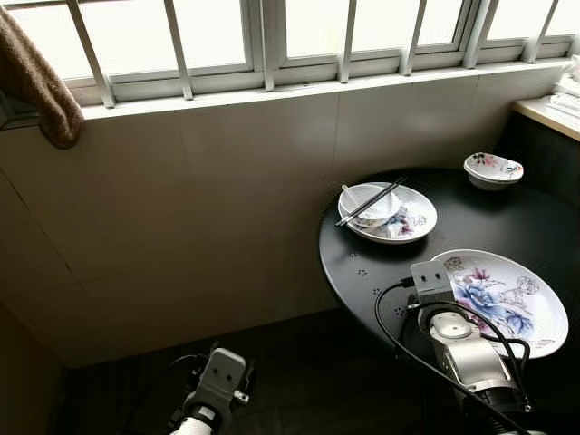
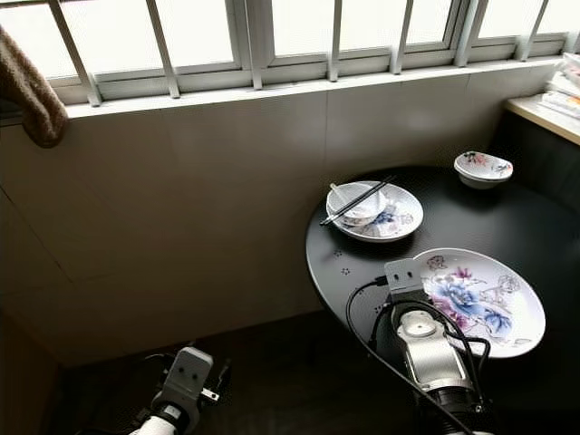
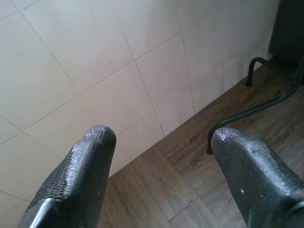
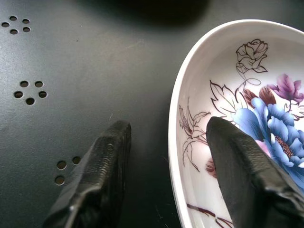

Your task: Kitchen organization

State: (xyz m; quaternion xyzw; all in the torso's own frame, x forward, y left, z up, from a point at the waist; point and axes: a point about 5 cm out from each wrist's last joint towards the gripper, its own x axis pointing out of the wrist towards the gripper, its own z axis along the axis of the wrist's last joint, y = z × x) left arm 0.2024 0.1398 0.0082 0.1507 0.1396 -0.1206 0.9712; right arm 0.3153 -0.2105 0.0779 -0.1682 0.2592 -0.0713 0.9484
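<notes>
Right wrist view: right gripper (image 4: 166, 161) spread wide, straddling rim of flowered plate (image 4: 247, 118) on black table (image 4: 71, 61). Left gripper (image 3: 159, 161) spread apart, high above wood floor (image 3: 190, 190).

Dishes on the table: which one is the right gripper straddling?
The large oval floral plate nearest the robot; the right gripper has its open jaws either side of its rim, unlike the chopstick plate.
</notes>
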